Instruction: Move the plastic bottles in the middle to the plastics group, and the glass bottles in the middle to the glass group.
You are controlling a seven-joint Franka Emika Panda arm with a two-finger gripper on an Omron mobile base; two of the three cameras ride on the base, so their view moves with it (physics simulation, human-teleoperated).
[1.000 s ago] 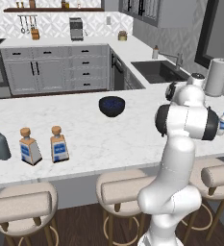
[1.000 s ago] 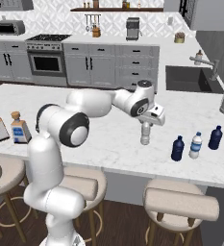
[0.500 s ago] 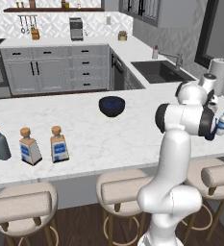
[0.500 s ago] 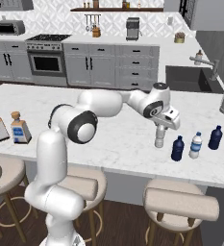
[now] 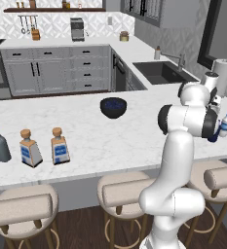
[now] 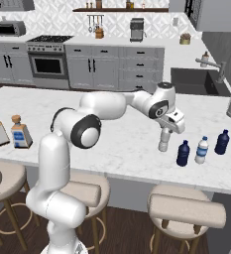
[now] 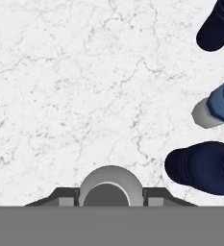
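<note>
The gripper is clasping a clear plastic bottle upright, hovering just left of the plastics group on the counter. It should lower straight down, setting the bottle beside the nearest navy bottle without knocking it. No label writing is legible.

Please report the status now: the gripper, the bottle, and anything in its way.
Gripper shut on small clear white-capped bottle, held upright just above white marble counter. Plastics group beside it: two dark navy bottles, one clear blue-banded bottle. Path clear.
</note>
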